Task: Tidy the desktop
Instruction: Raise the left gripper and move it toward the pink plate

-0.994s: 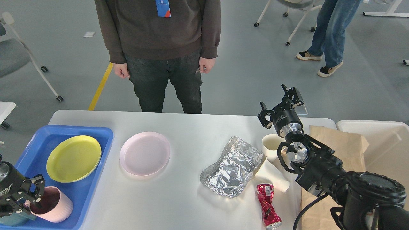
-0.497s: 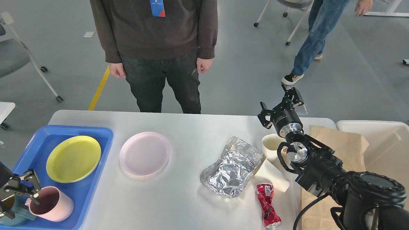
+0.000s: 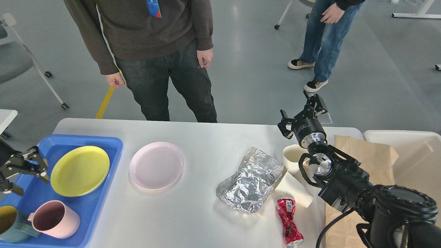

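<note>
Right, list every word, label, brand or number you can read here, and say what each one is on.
None of the print can be read.
Crushed red can: white label patch, too small to read.
Blue badge on the person in the dark sweatshirt: markings blurred.
Right gripper: small marking on the collar behind it, not legible.
Plates, mugs, foil, paper cups, brown bag: no text visible.

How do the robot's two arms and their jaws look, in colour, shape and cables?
Both arms are black. The right arm is built of thick rounded segments with a shiny silver ring and a silver disc near the wrist, and a black cable loops beside it. Its right gripper has two black skeletal fingers of linked bars. Of the left arm only the left gripper shows, black, with the same linked, angular build.
</note>
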`<move>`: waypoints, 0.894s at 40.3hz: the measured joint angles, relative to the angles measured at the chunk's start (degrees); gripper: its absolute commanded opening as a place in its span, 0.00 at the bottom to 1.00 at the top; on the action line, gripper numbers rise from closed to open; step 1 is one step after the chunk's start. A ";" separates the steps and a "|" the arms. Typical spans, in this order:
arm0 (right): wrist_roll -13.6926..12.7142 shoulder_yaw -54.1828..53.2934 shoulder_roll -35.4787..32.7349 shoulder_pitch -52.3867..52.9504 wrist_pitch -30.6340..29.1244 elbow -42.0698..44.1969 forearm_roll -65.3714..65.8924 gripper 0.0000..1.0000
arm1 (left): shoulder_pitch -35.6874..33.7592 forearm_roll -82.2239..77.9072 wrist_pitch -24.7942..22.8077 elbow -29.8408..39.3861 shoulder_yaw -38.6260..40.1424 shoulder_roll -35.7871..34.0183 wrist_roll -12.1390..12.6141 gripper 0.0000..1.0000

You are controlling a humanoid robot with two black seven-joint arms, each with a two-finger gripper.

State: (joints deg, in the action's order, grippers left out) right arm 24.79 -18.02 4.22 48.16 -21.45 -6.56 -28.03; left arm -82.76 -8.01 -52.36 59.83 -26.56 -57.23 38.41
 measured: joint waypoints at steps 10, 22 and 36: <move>0.00 0.00 -0.01 0.00 0.00 0.04 -0.01 1.00 | 1.45 -3.91 20.82 -0.54 -0.07 11.96 -0.82 0.57; 0.00 0.00 0.00 0.00 0.00 0.01 0.00 1.00 | 8.86 -4.02 27.37 -1.04 1.85 19.29 -2.55 0.57; 0.00 0.00 0.00 0.00 0.00 -0.01 0.00 1.00 | 14.02 -4.55 32.55 -3.15 9.52 22.60 -3.83 0.57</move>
State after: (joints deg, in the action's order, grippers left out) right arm 24.79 -18.02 4.22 48.16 -21.44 -6.57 -28.04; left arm -68.73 -12.56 -19.81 56.69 -17.04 -34.63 34.58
